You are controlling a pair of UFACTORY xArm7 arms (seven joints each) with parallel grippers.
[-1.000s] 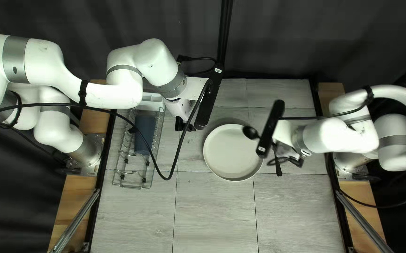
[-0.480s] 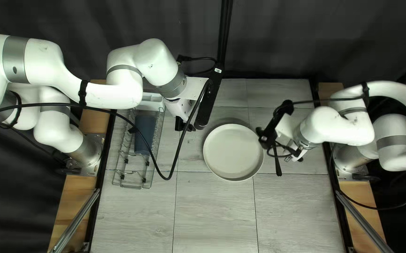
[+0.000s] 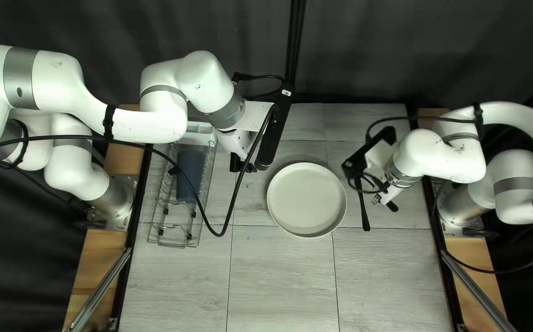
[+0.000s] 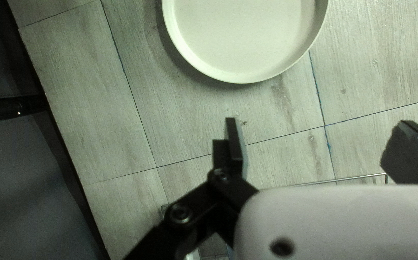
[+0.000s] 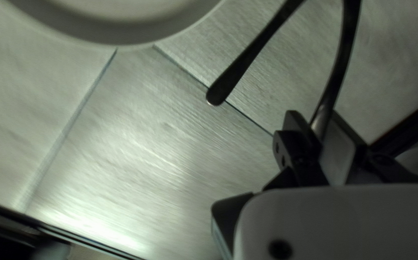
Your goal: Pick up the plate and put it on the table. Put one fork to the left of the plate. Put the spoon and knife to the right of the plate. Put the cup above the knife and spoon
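Black utensil (image 5: 345,53), probably the spoon, is pinched in the right gripper (image 5: 318,126), plate (image 5: 122,34) and second utensil (image 5: 238,72) ahead, so cutlery placing calls for lowering it alongside the latter.

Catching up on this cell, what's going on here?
The right gripper is shut on a utensil, type unclear; a second utensil lies to the right of the plate. The plate is down on the table. The left gripper hovers, open and empty, between the plate and the rack. I see no cup set out.
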